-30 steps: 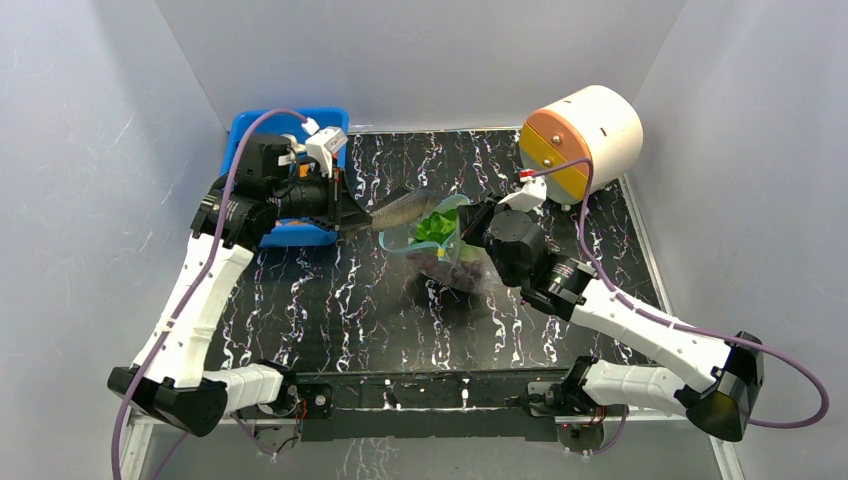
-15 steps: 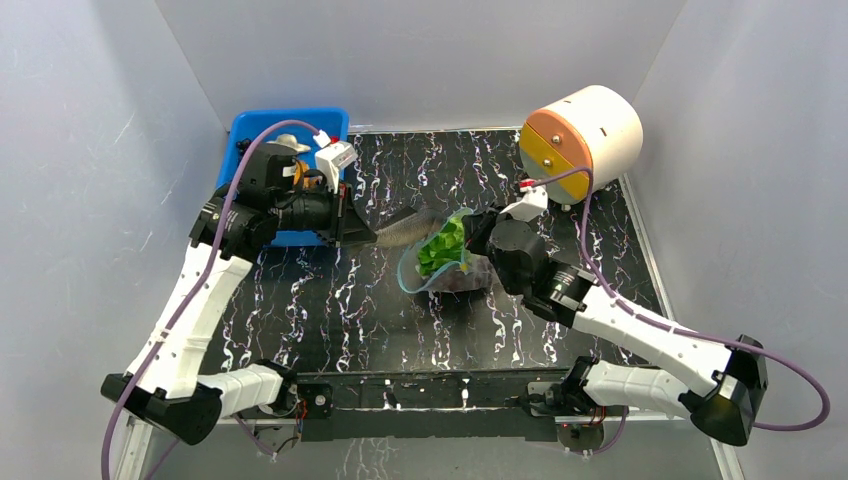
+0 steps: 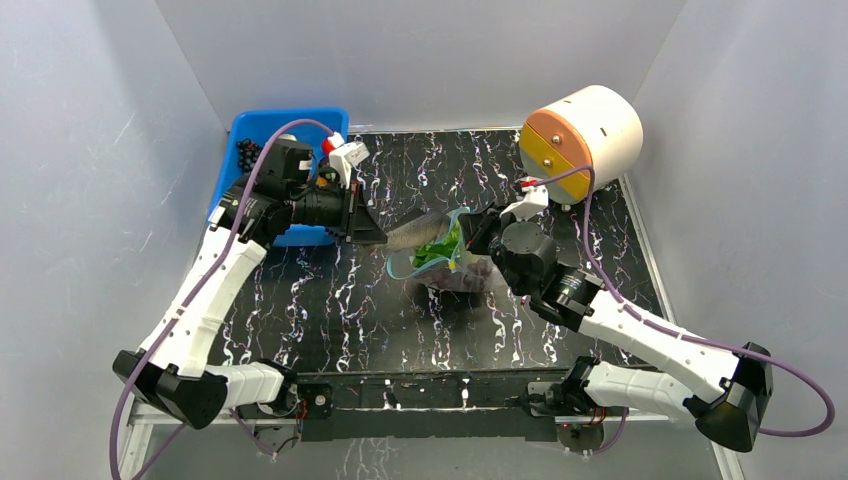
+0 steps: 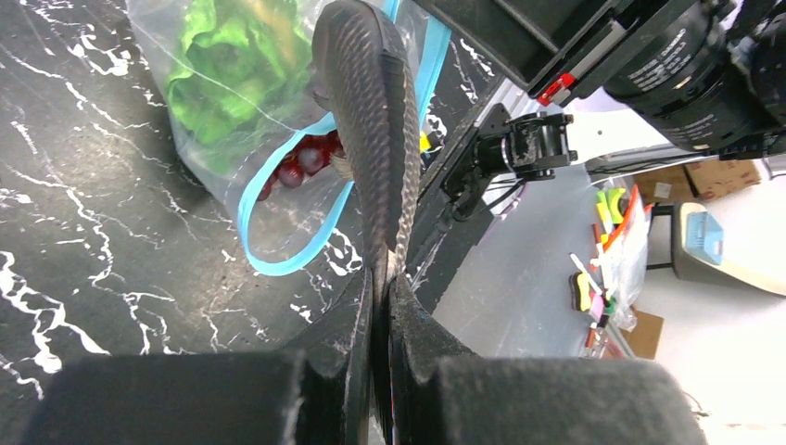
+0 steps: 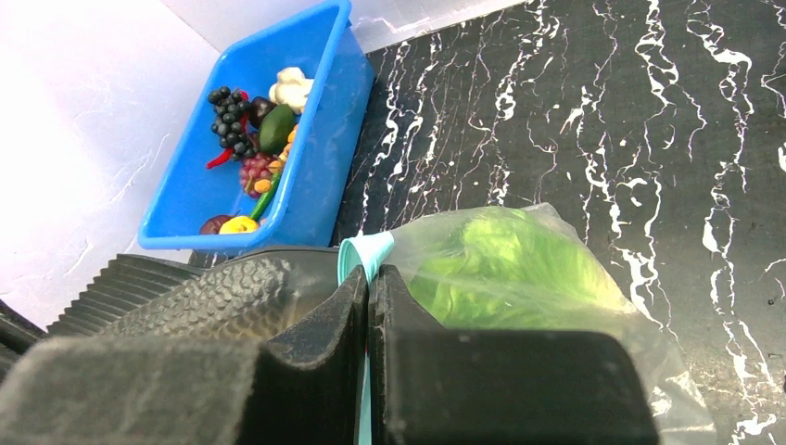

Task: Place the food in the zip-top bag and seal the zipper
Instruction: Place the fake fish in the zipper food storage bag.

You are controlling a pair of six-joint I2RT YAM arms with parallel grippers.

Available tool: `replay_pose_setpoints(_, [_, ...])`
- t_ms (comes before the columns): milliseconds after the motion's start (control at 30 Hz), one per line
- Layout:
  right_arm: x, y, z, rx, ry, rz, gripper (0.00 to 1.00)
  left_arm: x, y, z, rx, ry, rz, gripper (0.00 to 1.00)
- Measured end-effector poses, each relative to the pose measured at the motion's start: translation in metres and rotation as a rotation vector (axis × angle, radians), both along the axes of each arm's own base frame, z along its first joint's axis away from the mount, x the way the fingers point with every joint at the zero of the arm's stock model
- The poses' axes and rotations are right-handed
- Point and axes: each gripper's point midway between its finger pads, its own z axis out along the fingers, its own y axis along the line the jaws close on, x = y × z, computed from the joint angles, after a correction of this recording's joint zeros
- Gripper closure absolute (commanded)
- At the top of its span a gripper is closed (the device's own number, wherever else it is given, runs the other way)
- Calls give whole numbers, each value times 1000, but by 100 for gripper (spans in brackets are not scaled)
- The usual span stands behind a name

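The left hand (image 4: 380, 278) pinches a grey, scaly plastic fish (image 4: 366, 120) at the mouth of the crinkly clear zip-top bag (image 4: 232, 176). The right hand (image 5: 368, 278) clamps the bag's thin teal-blue zipper strip (image 5: 363, 252) mid-worktop (image 3: 330, 290).

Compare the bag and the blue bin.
The bag is clear and crinkled; the bin is rigid, opaque blue. The bag lies near the centre, pinched by the right gripper; the bin sits ungripped at the far-left corner. Both hold toy food.

The zip-top bag (image 4: 278, 199) at the right gripper's (image 5: 369, 278) tips is clear, crinkly, glossy plastic. The left gripper's (image 4: 371, 56) fingers (image 4: 357, 120) are matt black and finely ribbed. The table (image 4: 83, 232) beneath is glossy and marbled.
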Motion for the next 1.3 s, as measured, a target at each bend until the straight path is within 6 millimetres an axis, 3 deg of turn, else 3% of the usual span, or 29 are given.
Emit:
replay_pose_setpoints(400, [-8,16,2,9,-1,106,100,2,-16,-7,-51,77,-38,100])
replay_pose_setpoints(633, [-7,11,-2,-7,7,83,100,0,-5,-19,38,85,0,100])
replay_pose_setpoints(700, [-6,9,-4,-16,14,73,100,1,-2,-13,48,61,20,100])
replay_pose_setpoints(833, [-6,1,-15,-33,54,32,100,1,-1,18,7,-27,24,100])
replay_pose_setpoints(1000, [-8,-4,-16,-35,94,6,100,-15,-6,40,-80,-83,-41,100])
replay_pose_setpoints(1133, [-9,-6,-11,-39,101,4,100,-25,-10,22,-104,-23,-82,100])
replay_pose_setpoints(1300, [-9,-12,-10,-48,104,-14,100,-11,-8,-1,-32,18,-45,100])
